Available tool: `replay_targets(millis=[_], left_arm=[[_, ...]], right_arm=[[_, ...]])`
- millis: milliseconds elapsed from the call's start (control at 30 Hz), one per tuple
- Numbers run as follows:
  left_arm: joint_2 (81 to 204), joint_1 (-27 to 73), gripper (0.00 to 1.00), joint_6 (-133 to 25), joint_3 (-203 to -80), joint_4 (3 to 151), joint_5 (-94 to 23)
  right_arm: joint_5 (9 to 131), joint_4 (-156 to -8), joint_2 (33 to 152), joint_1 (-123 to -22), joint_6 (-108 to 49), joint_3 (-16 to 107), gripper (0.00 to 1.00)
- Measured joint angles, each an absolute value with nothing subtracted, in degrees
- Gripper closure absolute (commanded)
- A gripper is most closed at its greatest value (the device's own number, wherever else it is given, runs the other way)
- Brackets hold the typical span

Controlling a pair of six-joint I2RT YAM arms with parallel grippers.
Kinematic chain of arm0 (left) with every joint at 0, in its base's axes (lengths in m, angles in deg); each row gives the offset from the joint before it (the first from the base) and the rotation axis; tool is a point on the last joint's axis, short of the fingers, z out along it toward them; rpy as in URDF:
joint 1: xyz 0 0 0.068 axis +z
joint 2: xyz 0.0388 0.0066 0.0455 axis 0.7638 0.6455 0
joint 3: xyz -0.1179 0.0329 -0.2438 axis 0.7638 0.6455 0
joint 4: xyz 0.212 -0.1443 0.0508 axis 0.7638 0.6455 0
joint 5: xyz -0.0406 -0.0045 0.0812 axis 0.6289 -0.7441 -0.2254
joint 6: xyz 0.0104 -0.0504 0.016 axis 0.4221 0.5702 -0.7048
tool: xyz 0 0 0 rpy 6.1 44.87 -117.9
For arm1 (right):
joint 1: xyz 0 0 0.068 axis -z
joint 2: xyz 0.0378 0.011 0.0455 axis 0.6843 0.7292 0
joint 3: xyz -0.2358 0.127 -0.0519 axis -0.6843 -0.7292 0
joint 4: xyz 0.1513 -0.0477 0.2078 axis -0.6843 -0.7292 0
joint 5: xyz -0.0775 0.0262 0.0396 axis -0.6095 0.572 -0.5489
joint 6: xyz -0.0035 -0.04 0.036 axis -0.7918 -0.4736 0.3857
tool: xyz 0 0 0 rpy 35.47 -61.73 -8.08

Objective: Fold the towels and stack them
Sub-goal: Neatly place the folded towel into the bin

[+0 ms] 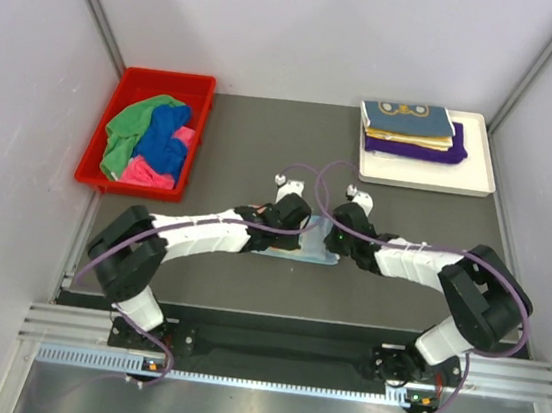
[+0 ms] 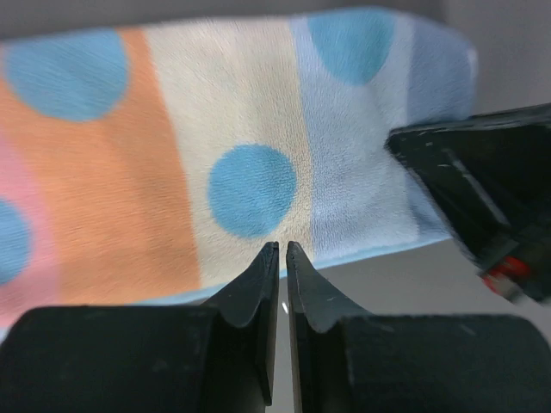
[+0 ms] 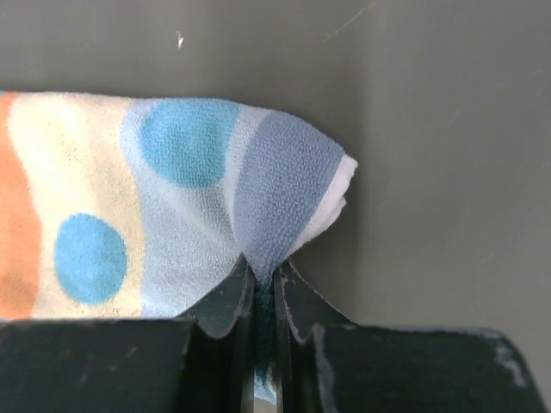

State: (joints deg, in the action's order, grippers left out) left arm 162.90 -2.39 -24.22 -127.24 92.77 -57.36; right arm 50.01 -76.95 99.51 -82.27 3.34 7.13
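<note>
An orange-pink, cream and pale-blue towel with teal dots lies flat mid-table, mostly hidden under both wrists in the top view. My left gripper is closed to a thin slit with its tips in the air above the near edge of this towel. My right gripper is shut on the blue-grey corner of the same towel, which puckers up into the jaws. In the top view the left gripper and the right gripper sit close together.
A red bin at the back left holds loose green, blue and pink towels. A white tray at the back right carries a folded stack, navy on top, then yellow and purple. Grey walls enclose the table.
</note>
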Motion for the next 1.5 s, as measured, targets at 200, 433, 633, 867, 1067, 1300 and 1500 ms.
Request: replay_targets(millis=[200,433,633,867,1067,1300,1500], left_arm=[[151.40,-2.30,0.85,-25.60,-131.89,97.43,-62.26],[141.41,-1.99,0.83,-29.36,-135.15,100.97,-65.88],[139.29,-1.29,0.82,-32.40,-135.10,106.83,-67.41],[133.63,0.04,0.80,-34.89,-133.14,110.35,-69.29],[128.67,0.96,0.80,-37.14,-132.42,110.67,-70.32],[125.48,1.04,0.78,-39.00,-130.21,110.39,-72.27],[121.92,1.09,0.78,-40.29,-127.41,109.73,-74.76]], right_arm=[[43.34,-88.34,103.01,-82.45,-3.94,17.30,1.00],[32.26,-98.70,115.75,-81.68,-17.07,39.94,1.00],[24.37,-104.01,129.91,-79.08,-30.41,62.54,1.00],[19.93,-107.99,146.61,-74.97,-43.46,90.52,1.00],[15.60,-106.59,154.87,-73.79,-55.67,104.24,1.00],[13.03,-100.49,155.20,-73.27,-65.36,104.88,1.00],[14.40,-97.37,155.18,-72.61,-66.41,106.32,1.00]])
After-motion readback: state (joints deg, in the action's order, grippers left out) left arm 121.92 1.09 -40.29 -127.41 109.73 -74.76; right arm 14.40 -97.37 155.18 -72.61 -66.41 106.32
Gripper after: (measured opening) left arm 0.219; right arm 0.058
